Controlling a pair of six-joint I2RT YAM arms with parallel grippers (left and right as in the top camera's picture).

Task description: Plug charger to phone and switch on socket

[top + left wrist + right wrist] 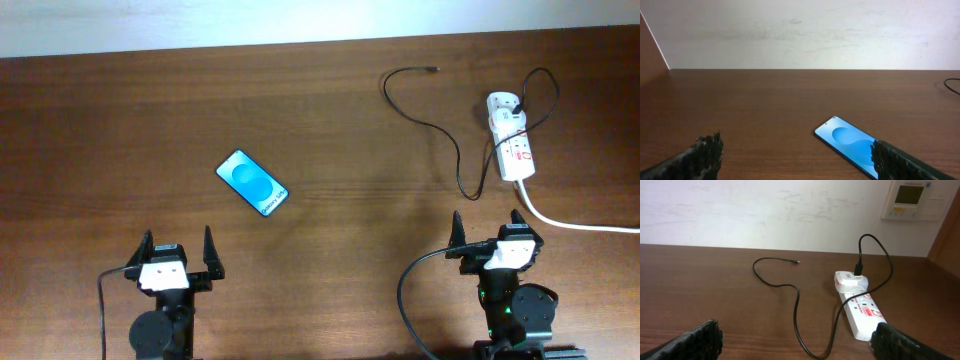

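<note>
The phone (pixel 252 183) lies flat and slanted on the table, blue screen up, ahead and right of my left gripper (pixel 179 249); it also shows in the left wrist view (pixel 850 143). The left gripper (pixel 795 155) is open and empty. The charger's black cable (pixel 440 130) loops from its white adapter (pixel 503 106), plugged into the socket (pixel 515 143), to a loose plug tip (pixel 432 69) at the back. In the right wrist view the cable (pixel 796 310), plug tip (pixel 796 262) and socket (pixel 862 310) lie ahead of my open, empty right gripper (pixel 797 337), also seen overhead (pixel 489 230).
The socket's thick white cord (pixel 570 224) runs off to the right edge. A pale wall (pixel 800 30) stands behind the table's far edge, with a white wall panel (pixel 912 200) at the right.
</note>
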